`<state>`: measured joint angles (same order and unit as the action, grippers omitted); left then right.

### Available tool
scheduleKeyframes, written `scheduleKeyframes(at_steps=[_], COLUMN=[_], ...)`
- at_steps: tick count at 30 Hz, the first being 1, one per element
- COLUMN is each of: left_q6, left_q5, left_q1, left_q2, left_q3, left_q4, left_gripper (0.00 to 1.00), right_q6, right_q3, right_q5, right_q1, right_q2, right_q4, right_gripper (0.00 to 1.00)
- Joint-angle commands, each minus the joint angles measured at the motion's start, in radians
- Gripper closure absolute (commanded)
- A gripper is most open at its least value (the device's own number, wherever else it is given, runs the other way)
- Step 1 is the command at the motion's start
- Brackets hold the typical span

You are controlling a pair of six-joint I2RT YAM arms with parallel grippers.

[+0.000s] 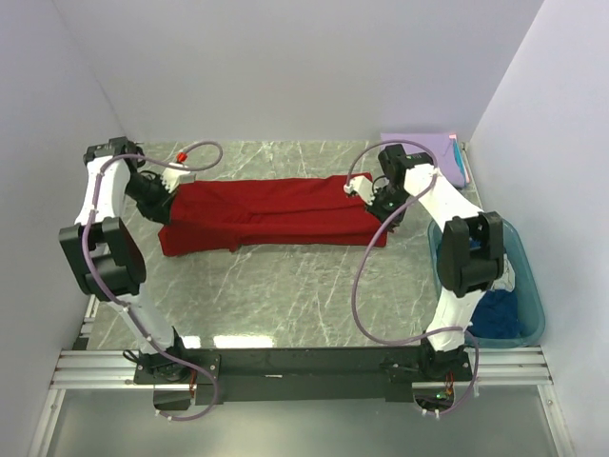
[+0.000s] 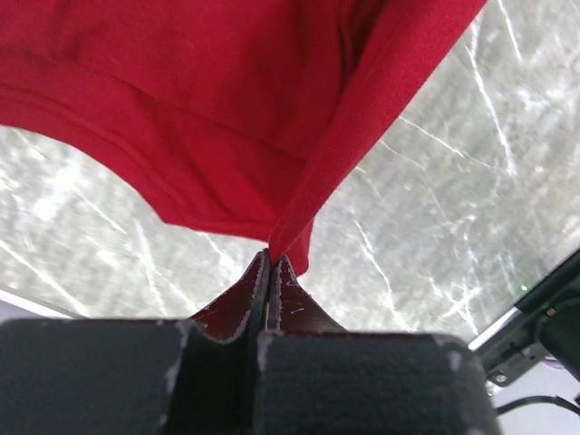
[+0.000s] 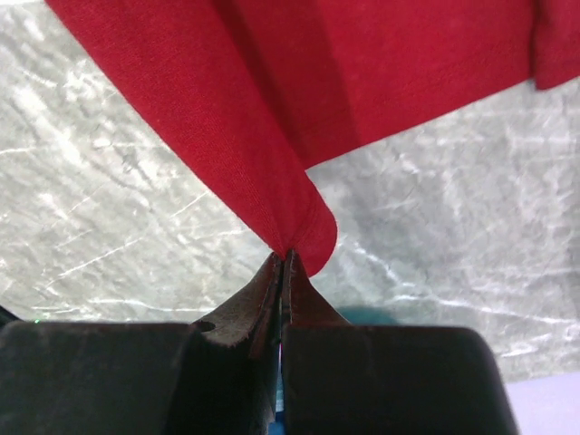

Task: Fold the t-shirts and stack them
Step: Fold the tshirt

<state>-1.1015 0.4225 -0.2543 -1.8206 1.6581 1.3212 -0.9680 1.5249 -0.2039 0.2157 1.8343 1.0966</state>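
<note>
Marble-look table [image 1: 285, 295] fills the middle of the top view.

Red t-shirt [image 1: 276, 214] lies across the table's middle, just toward 12 o'clk. It is a long band running 9 to 3 o'clk, folded lengthwise w/ creases along it. Most of it sits flat on the table, and its 2 ends are pinched by the arms.

Teal tub [image 1: 533, 295] sits at approx 4 o'clk, at the table's R edge, next to the R arm. Dark blue t-shirt [image 1: 500, 319] is bunched inside it w/ a white patch at the tub's far side; can't tell if that is print or other cloth.

Lavender t-shirt [image 1: 428, 150] lies flat at approx 1 o'clk in the far R corner, apart from the red one.

L gripper [image 1: 174, 188] is at the red t-shirt's 9 o'clk end. In the L wrist view its fingers [image 2: 237, 308] are pressed tight together w/ no gap, clamping a corner of red cloth. The cloth rises from the tips toward 12 o'clk, w/ marble visible under it.

R gripper [image 1: 366, 193] is at the 3 o'clk end. In the R wrist view its fingers [image 3: 246, 308] are likewise closed on a rounded fold of the red cloth, which fans up and away from the tips. Fabric near both pinches hangs off the table surface.
</note>
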Motion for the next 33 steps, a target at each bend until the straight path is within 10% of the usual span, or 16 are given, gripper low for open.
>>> scheduleKeyframes(at_steps=[1, 33], left_q6=[0.032, 0.100], left_q5=[-0.002, -0.059], left_q1=[0.023, 0.046], left_q2=[-0.032, -0.298], left_q3=[0.084, 0.261], left_q4=[0.044, -0.023], left_gripper=[0.99, 0.99], right_q6=[-0.017, -0.051], right_q3=[0.089, 0.483], right_q5=[0.003, 0.069], right_q1=[-0.010, -0.022], right_q2=[0.042, 0.370], right_q4=[0.048, 0.137], right_gripper=[1.00, 1.00])
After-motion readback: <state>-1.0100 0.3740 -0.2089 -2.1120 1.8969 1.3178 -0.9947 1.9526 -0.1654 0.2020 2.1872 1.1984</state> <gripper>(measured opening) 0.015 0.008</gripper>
